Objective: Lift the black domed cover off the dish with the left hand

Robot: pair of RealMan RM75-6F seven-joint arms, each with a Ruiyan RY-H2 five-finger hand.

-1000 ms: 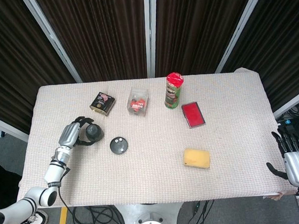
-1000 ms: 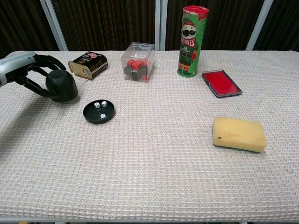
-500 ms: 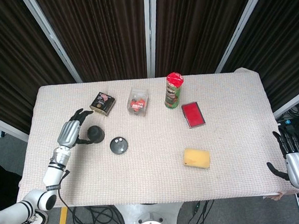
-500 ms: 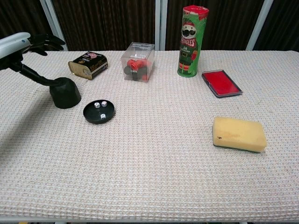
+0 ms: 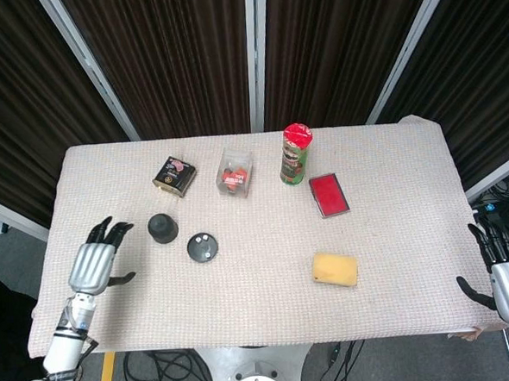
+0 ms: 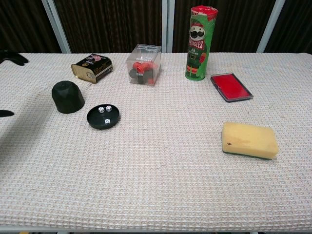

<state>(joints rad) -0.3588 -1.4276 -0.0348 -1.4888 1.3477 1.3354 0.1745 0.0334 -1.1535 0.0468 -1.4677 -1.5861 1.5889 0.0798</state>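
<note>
Bare cloth fronts the cover; dish flanks it; tin behind.

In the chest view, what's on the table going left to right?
Black domed cover → tin and dish with dice, about level → clear box of red pieces → Pringles can → red case → yellow sponge.
</note>
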